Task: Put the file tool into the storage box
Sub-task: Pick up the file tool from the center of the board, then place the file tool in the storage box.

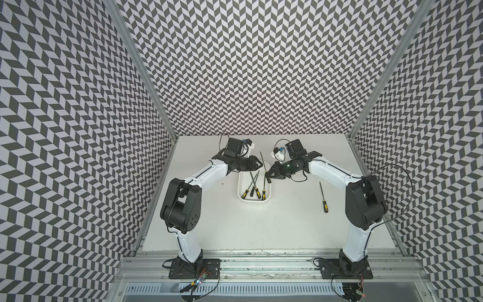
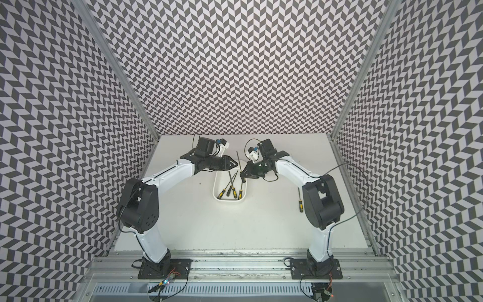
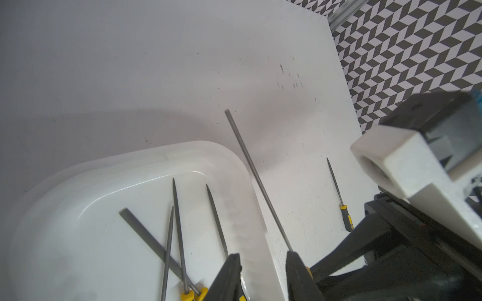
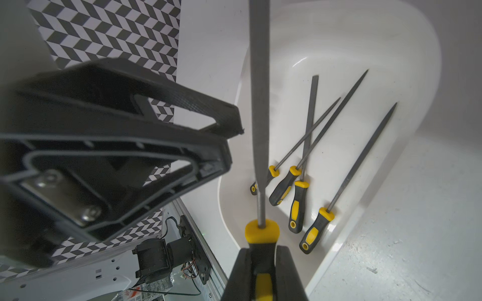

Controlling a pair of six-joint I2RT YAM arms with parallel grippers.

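Six files in all, with yellow-and-black handles and grey shafts. Four files [image 4: 297,206] lay inside the box [image 1: 254,200], a white tub at the middle of the counter [image 1: 261,230]. Their handles pointed toward the near end; three crossed one another and the fourth lay apart along the right wall. One held file [image 4: 259,104] was raised over the box's right rim and not inside it. The right jaws were clenched on its handle, and its shaft pointed to the back wall. One loose file [image 1: 323,196] lay flat on the counter, well right of the box. The left jaws were parted with nothing between them, over the box's far end, just beside the held file's shaft; whether they touched it could not be told.
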